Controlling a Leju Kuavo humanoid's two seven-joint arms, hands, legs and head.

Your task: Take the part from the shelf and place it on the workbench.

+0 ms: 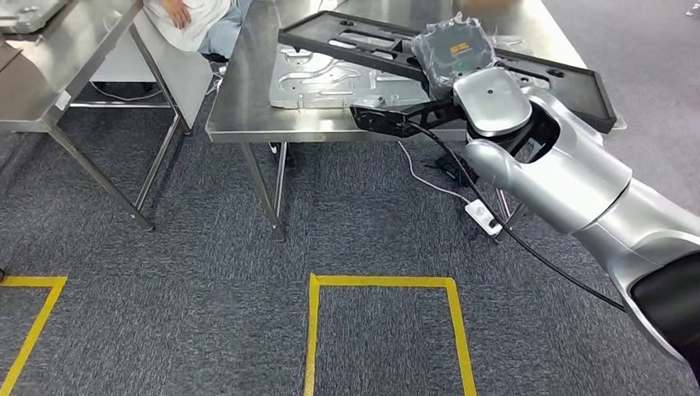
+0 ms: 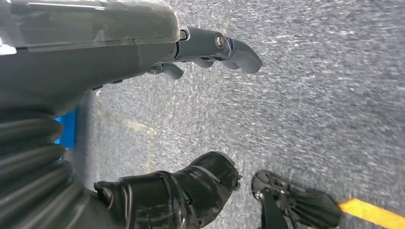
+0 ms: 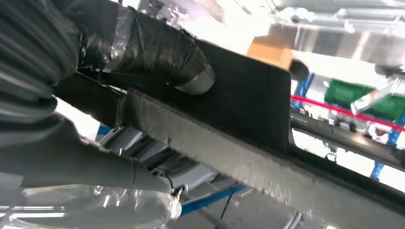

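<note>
Right robot hand [image 1: 452, 51] grips black part [image 1: 363, 43], long axis sideways over workbench [image 1: 248, 91].

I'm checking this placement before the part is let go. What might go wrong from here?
1. The right hand holds the long black part near one spot, tilted over the workbench; it may swing or slip when lowered.
2. A silver metal panel already lies under the part, so the part could land on it and scrape or sit unevenly.
3. The part's near end overhangs the bench edge, so it might tip off if released here.
</note>
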